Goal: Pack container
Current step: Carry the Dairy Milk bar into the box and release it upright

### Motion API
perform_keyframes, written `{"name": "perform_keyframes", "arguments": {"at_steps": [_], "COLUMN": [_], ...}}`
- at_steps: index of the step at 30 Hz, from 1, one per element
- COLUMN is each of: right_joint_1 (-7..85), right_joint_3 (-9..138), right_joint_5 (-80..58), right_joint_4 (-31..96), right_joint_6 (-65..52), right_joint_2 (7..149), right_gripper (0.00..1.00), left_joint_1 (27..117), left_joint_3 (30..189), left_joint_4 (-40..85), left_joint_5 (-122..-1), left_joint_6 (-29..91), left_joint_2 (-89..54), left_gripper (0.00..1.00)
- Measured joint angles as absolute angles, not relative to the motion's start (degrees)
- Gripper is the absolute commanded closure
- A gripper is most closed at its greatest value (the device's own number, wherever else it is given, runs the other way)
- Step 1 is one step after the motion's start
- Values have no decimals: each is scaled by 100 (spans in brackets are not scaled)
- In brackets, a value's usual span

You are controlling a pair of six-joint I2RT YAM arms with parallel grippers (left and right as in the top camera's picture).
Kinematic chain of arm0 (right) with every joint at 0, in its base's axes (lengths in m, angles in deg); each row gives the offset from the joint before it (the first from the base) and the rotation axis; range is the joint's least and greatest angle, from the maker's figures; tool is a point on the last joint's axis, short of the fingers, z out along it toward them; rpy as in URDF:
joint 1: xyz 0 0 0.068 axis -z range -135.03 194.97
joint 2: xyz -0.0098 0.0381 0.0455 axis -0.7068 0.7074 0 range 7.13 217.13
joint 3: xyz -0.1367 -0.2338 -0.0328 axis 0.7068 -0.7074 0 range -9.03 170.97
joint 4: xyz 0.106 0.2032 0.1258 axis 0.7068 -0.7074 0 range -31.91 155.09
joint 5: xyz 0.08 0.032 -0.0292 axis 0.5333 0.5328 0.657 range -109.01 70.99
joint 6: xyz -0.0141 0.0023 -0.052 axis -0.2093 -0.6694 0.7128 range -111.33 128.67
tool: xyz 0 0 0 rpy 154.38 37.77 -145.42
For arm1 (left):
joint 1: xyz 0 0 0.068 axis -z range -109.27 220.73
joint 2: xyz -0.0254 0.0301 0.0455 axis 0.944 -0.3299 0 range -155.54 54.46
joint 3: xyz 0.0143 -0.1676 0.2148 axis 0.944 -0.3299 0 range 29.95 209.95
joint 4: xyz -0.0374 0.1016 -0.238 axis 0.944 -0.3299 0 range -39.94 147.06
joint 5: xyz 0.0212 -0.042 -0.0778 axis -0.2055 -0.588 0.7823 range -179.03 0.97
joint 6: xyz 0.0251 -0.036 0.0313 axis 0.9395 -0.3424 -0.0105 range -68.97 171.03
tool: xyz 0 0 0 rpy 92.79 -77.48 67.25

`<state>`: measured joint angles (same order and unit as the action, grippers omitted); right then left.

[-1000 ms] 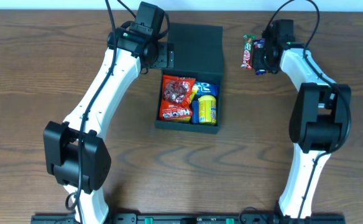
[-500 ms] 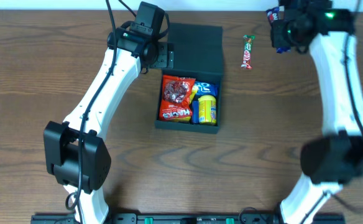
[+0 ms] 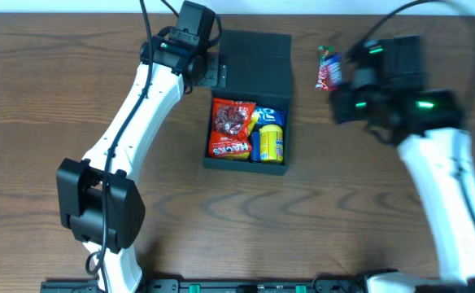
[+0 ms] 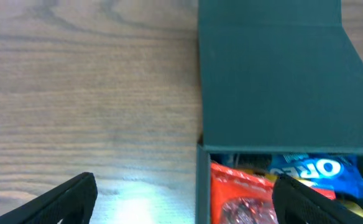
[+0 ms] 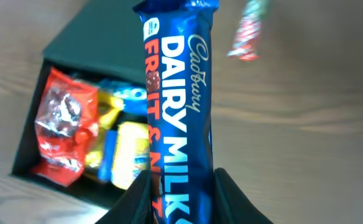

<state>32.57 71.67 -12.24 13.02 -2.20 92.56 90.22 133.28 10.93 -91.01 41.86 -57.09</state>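
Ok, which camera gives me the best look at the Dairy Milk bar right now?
Right wrist: the Dairy Milk bar fills the frame, label readable, lower end clamped in the right gripper. Overhead, the right arm is motion-blurred and I cannot make the bar out. The left wrist view misses it entirely.

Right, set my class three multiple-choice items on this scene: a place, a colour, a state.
1. The red packet lies: A on the table, B inside the container, C on the lid.
2. The bar in the right jaws is wrapped in: A blue, B green, C white.
3. The lid is: A shut, B half shut, C folded back open.
Key: 1 B, it lies within its walls; 2 A, the right wrist view shows it; 3 C, the inside shows from overhead.
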Motion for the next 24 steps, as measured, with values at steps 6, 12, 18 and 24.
{"name": "perform_keyframes", "arguments": {"at_steps": [6,12,18,24], "right_joint_1": [2206,1670,1526,1528], "right_joint_3": [6621,6621,6621,6621], "right_joint_5": [-1252,-1567,-1858,-2431], "right_joint_4": [2021,2207,2231,2207], "right_joint_6": [-1475,-2734,-3289,-3306], "right_joint_2": [9770,10434,11050,11136], "right_gripper": [88,94,94,81], "left_joint_1": [8661,8349,8309,8309], "left_joint_3": [13328,13328,13328,13328], "left_joint_4": [1211,1211,1211,1211], "left_joint_5": [-9142,-9140,-9138,-9138], "left_joint_6": [4232,4232,4232,4232], "left_joint_2": [-5709,-5709,-5709,-5709], "left_gripper": [8,8,8,8]}}
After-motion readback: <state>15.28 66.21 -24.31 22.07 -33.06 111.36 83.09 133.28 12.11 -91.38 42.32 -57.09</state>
